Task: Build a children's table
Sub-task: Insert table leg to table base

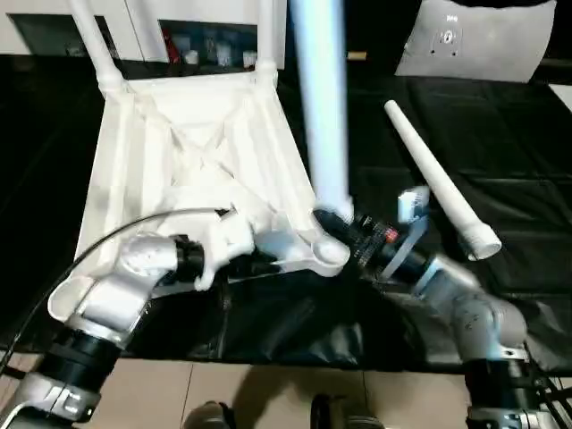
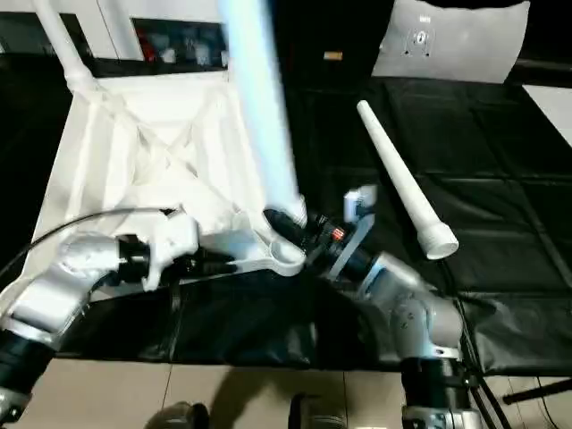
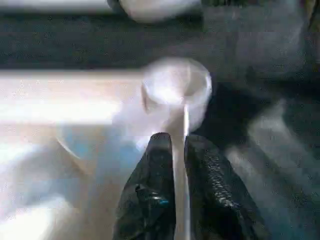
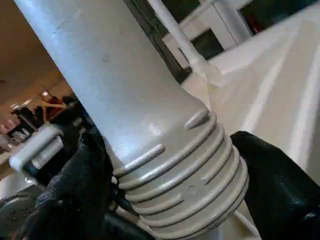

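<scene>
- As the tabletop [image 1: 192, 161] lies upside down on the black table [image 1: 500, 152], X-ribs up, I use it as my landmark.
- Two legs already stand in its far corner sockets: far-left leg [image 1: 94, 40], far-right leg [image 1: 265, 31].
- Near-right corner socket [image 1: 329, 253] sits open, at the tabletop's near edge.
- My left gripper [image 3: 178, 150] has its jaws clamped on a thin rib of the tabletop, just beside that socket.
- My right gripper [image 1: 344, 223] has its jaws clamped on the held leg [image 1: 322, 98], around its ribbed threaded end [image 4: 187, 170].
- Held leg stands nearly upright, its lower end just above and beside the near-right socket; can't tell if touching.
- Loose leg [image 1: 438, 179] lies flat on the table, well right of the tabletop, flared end nearer me.
</scene>
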You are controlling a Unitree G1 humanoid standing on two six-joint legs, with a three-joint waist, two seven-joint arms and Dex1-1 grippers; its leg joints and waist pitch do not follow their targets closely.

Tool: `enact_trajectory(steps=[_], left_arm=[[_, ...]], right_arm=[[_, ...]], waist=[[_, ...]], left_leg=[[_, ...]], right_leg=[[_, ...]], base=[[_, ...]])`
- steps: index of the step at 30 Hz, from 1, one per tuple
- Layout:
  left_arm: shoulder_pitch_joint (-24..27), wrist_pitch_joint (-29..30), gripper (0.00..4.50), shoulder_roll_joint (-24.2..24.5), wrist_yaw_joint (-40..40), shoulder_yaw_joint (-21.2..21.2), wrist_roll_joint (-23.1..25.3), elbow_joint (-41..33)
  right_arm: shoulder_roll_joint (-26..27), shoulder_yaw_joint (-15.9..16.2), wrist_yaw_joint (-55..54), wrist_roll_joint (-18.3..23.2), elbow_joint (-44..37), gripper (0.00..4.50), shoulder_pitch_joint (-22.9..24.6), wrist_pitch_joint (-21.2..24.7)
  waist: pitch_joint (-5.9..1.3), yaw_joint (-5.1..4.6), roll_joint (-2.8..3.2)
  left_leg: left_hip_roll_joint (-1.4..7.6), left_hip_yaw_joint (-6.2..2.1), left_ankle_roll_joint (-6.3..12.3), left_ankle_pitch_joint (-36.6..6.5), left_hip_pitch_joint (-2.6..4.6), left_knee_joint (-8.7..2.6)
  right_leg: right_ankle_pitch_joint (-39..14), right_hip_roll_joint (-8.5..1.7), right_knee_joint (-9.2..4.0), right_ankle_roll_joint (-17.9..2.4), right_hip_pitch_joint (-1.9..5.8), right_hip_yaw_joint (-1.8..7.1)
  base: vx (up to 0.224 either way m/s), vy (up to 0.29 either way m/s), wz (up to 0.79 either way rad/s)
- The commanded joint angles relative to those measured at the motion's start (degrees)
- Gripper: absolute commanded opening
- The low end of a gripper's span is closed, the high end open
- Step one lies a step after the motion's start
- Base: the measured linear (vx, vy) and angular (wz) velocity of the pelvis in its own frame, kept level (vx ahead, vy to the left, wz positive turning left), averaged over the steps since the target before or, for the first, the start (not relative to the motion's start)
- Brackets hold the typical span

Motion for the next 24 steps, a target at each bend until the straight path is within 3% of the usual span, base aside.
enact_trajectory(steps=[1,2,5,6,8,9,11,13,21,24], left_arm=[[-0.3,0.9,0.91,0.3,-1.1,0.7,-1.9,-1.0],[-0.6,2.1,0.94,-0.4,-1.6,2.7,-5.2,-0.6],[-2.0,5.3,1.27,-2.6,-1.0,6.8,-10.6,-0.2],[-3.7,9.0,1.34,-4.8,0.1,10.2,-15.9,-0.2],[-4.6,10.9,1.48,-6.0,0.9,12.1,-19.2,-0.2],[-6.0,13.4,1.59,-7.7,1.6,14.3,-23.5,-0.3],[-6.4,14.2,1.79,-8.1,1.8,14.9,-25.0,-0.3],[-9.0,17.1,1.94,-10.6,2.3,16.1,-29.5,-0.1],[-11.2,20.1,2.72,-13.0,1.3,13.7,-30.6,-0.1],[-11.2,19.5,2.93,-13.3,2.3,12.7,-29.3,-0.1]], right_arm=[[0.0,-0.9,-0.5,1.2,-1.4,3.30,-0.4,0.7],[0.0,-1.3,-0.7,2.3,-1.8,3.30,-0.5,1.3],[-0.1,-1.7,-0.4,4.2,-2.6,3.30,-0.3,2.5],[-0.2,-2.2,0.1,6.0,-3.5,3.30,-0.2,4.0],[-0.3,-2.5,0.3,6.8,-3.9,3.30,-0.1,4.6],[-0.7,-2.3,1.0,7.5,-4.6,3.30,0.2,5.4],[-0.9,-2.1,1.3,7.6,-4.9,3.30,0.3,5.7],[-1.8,-0.7,3.3,9.2,-6.8,3.30,1.2,7.5],[-3.0,1.7,4.1,8.1,-7.8,3.30,1.8,8.1],[-3.4,2.1,4.2,8.1,-8.1,3.30,2.0,8.2]], waist=[[-5.46,0.18,0.77],[-5.90,0.24,0.87],[-6.09,0.41,0.89],[-6.28,0.51,0.93],[-6.18,0.74,0.89],[-6.29,0.88,0.83],[-6.34,1.01,0.73],[-6.68,1.14,0.68],[-6.89,1.48,0.79],[-7.04,1.69,0.95]], left_leg=[[1.93,-0.14,2.64,-4.2,0.45,-3.42],[1.86,-0.13,2.52,-3.9,0.56,-3.28],[1.83,-0.05,2.33,-3.5,0.45,-3.08],[1.79,-0.04,2.29,-3.6,0.53,-2.96],[1.73,-0.08,2.04,-4.4,0.38,-2.85],[1.59,-0.12,1.73,-4.9,0.31,-2.73],[1.61,-0.15,1.83,-4.9,0.23,-2.71],[1.52,-0.10,2.15,-4.2,0.24,-2.60],[1.47,-0.33,1.12,-5.7,0.14,-2.51],[1.49,-0.42,0.98,-5.5,0.07,-2.51]], right_leg=[[-3.7,-3.43,-3.21,-16.1,4.26,2.07],[-3.6,-3.46,-2.98,-16.1,4.48,2.05],[-3.1,-3.45,-2.87,-16.6,4.45,2.01],[-3.1,-3.39,-2.77,-16.5,4.50,1.95],[-4.3,-3.45,-2.89,-16.7,4.50,1.92],[-5.7,-3.47,-2.96,-16.3,4.67,1.90],[-6.5,-3.43,-3.11,-15.6,4.68,1.89],[-7.1,-3.35,-3.20,-14.4,4.82,1.89],[-12.8,-3.29,-3.86,-11.4,4.58,1.79],[-12.8,-3.22,-3.81,-11.0,4.53,1.72]], base=[[0.000,0.000,0.00],[0.000,0.000,0.00],[0.000,0.000,0.00],[0.000,0.000,0.00],[0.000,0.000,0.00],[0.000,0.000,0.00],[0.000,0.000,0.00],[0.000,0.000,0.00],[0.000,0.000,0.00],[0.000,0.000,0.00]])
